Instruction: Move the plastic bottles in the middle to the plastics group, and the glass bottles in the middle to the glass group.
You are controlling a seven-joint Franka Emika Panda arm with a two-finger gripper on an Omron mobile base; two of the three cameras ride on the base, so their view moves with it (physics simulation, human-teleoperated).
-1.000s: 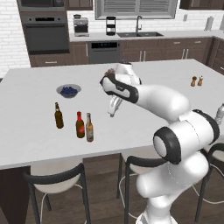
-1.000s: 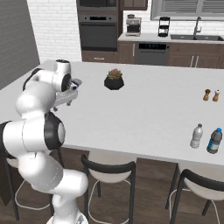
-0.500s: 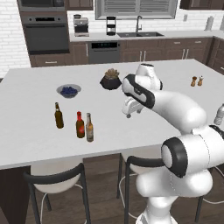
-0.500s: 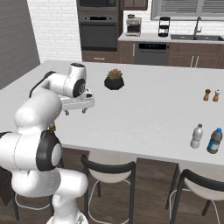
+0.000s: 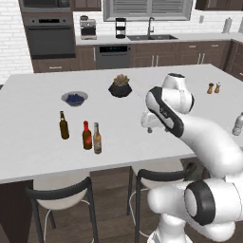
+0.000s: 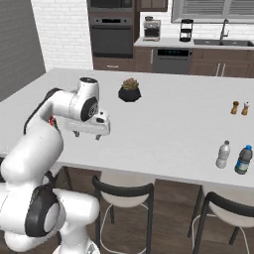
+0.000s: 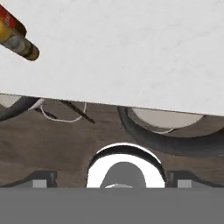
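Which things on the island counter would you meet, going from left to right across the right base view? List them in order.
Potted plant → whitish plastic bottle → shakers, with the blue-labelled plastic bottle about level with the right-hand shaker.

amber bottle [image 5: 97, 138] upright beside red-necked bottle [image 5: 87, 135] | blue-labelled bottle [image 6: 243, 159] upright near whitish bottle [image 6: 223, 154]

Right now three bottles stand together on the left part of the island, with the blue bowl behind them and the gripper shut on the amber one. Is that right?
Not quite. The gripper holds nothing: the left base view shows it hanging apart from the three bottles, and the amber bottle stands free beside the red-necked bottle and the dark brown bottle. The blue bowl does sit behind them.
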